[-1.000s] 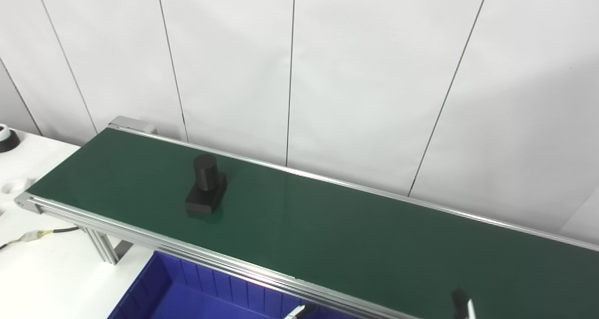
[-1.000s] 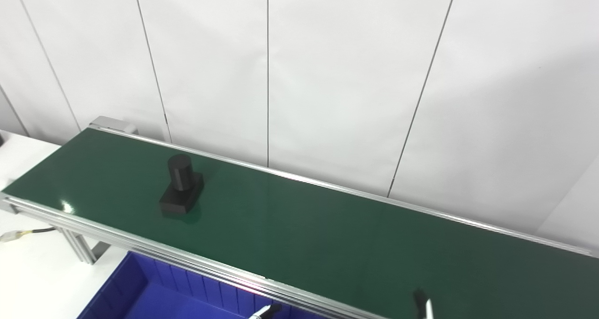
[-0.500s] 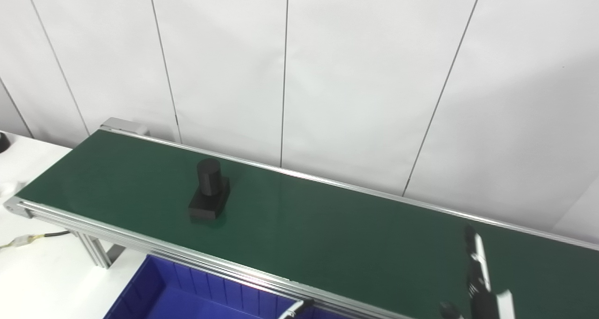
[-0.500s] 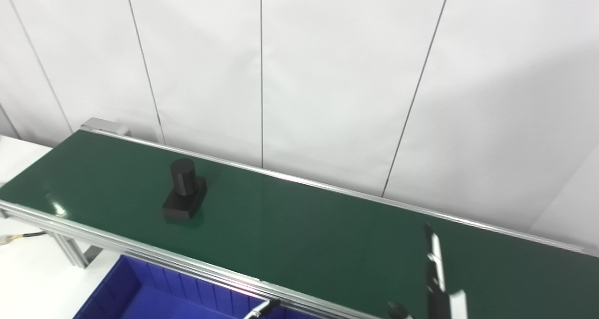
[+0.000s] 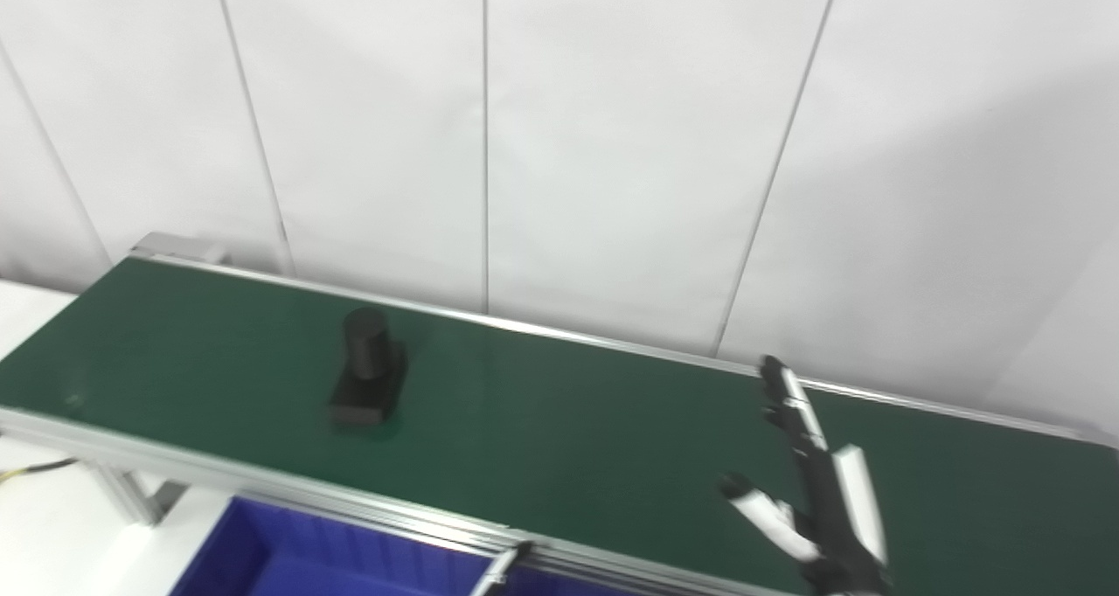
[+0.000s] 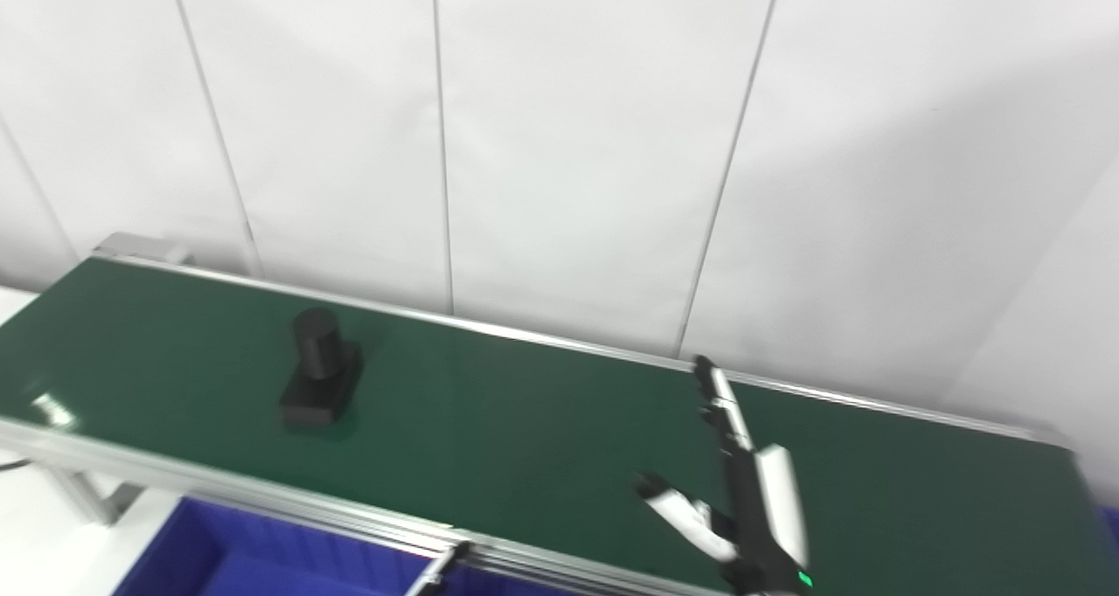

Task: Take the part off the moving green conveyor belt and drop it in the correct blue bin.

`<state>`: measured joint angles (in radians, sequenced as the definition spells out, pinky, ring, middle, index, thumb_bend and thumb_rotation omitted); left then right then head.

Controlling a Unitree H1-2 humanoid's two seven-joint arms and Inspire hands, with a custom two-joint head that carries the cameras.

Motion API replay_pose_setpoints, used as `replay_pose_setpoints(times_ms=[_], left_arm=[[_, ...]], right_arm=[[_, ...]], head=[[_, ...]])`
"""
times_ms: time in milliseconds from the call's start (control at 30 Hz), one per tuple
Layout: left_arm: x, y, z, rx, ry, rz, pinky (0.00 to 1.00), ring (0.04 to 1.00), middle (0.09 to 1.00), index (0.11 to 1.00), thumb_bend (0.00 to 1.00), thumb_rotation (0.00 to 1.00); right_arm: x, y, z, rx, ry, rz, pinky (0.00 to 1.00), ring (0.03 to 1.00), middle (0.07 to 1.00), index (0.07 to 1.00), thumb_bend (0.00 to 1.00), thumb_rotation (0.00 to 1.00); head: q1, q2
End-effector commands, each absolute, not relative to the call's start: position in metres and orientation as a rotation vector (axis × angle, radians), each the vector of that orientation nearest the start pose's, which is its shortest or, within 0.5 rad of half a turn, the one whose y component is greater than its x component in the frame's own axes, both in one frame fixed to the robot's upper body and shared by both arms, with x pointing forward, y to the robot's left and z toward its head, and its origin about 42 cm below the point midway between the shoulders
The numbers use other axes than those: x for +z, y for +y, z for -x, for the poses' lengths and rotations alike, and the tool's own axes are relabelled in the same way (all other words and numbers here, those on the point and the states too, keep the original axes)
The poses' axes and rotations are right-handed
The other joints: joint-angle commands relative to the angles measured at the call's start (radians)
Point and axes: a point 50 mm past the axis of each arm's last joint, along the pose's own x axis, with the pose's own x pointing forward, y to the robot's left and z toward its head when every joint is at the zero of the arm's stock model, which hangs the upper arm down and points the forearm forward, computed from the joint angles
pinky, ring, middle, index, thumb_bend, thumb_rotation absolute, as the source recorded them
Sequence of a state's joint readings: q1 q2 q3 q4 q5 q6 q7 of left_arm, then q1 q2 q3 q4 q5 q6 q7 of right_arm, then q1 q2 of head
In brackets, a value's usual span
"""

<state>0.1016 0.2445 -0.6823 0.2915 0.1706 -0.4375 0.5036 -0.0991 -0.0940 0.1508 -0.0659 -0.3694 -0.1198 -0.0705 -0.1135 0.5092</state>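
A black part (image 5: 367,377), a short cylinder standing on a rectangular base, rides upright on the left half of the green conveyor belt (image 5: 568,430). My right hand (image 5: 822,500) is raised over the belt's right part, far to the right of the part. It is open, with fingers straight, thumb spread, and nothing in it. A thin fingertip of the left hand (image 5: 500,572) pokes up at the bottom edge in front of the belt; the rest of that hand is hidden. A blue bin (image 5: 288,561) lies below the belt's near rail.
White wall panels stand directly behind the belt. The aluminium near rail (image 5: 218,474) runs along the belt's front edge, and a leg (image 5: 131,504) holds it up over a white tabletop (image 5: 52,544) at the left. The blue bin also shows in the right eye view (image 6: 175,570).
The camera has panned right. My right hand has risen from the bottom edge to well above the belt, fingers extended. The black part has travelled a little rightward along the belt.
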Motion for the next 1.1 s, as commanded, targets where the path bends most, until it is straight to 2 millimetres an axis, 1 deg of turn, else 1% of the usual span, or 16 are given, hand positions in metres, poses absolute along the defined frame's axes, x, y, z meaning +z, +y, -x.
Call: replay_pose_setpoints(times_ms=[0, 33, 100, 267, 400, 633, 733, 967, 1067], left_arm=[[0.013, 0.161, -0.185, -0.252, -0.133, -0.254, 0.98, 0.996, 1.000, 0.966, 0.70, 0.92], [0.013, 0.161, -0.185, -0.252, -0.136, -0.258, 0.98, 0.996, 1.000, 0.967, 0.70, 0.92], [0.014, 0.162, -0.185, -0.255, -0.136, -0.253, 0.98, 0.999, 1.000, 0.973, 0.71, 0.94], [0.016, 0.164, -0.186, -0.255, -0.131, -0.240, 0.99, 1.000, 1.000, 0.983, 0.75, 0.99], [0.017, 0.166, -0.187, -0.253, -0.129, -0.239, 1.00, 1.000, 1.000, 0.985, 0.75, 1.00], [0.019, 0.171, -0.184, -0.275, -0.126, -0.237, 1.00, 1.000, 1.000, 0.994, 0.76, 1.00], [0.020, 0.172, -0.182, -0.276, -0.125, -0.235, 1.00, 1.000, 1.000, 0.988, 0.74, 1.00], [0.022, 0.174, -0.178, -0.283, -0.127, -0.230, 1.00, 1.000, 1.000, 0.986, 0.73, 1.00], [0.024, 0.174, -0.174, -0.278, -0.116, -0.199, 1.00, 1.000, 1.000, 0.984, 0.73, 1.00]], right_arm=[[0.165, -0.181, -0.323, 0.103, -0.358, 0.429, 0.87, 0.948, 0.975, 0.984, 0.80, 0.85], [0.167, -0.179, -0.326, 0.104, -0.356, 0.430, 0.87, 0.947, 0.975, 0.985, 0.80, 0.85], [0.170, -0.175, -0.333, 0.105, -0.361, 0.440, 0.86, 0.943, 0.974, 0.983, 0.80, 0.85], [0.181, -0.164, -0.349, 0.113, -0.360, 0.469, 0.85, 0.923, 0.968, 0.981, 0.81, 0.84], [0.186, -0.154, -0.363, 0.126, -0.354, 0.483, 0.83, 0.909, 0.963, 0.985, 0.82, 0.83], [0.192, -0.140, -0.381, 0.143, -0.334, 0.526, 0.87, 0.929, 0.960, 0.985, 0.82, 0.81], [0.194, -0.135, -0.386, 0.150, -0.322, 0.541, 0.85, 0.925, 0.955, 0.984, 0.83, 0.81], [0.201, -0.118, -0.401, 0.180, -0.305, 0.570, 0.85, 0.928, 0.960, 0.991, 0.86, 0.82], [0.202, -0.111, -0.409, 0.193, -0.303, 0.588, 0.84, 0.925, 0.962, 0.996, 0.87, 0.83]], head=[[-0.006, 0.006], [-0.019, 0.017], [-0.032, 0.025], [-0.076, 0.037], [-0.102, 0.043], [-0.117, 0.056], [-0.120, 0.059], [-0.118, 0.072], [-0.114, 0.079]])
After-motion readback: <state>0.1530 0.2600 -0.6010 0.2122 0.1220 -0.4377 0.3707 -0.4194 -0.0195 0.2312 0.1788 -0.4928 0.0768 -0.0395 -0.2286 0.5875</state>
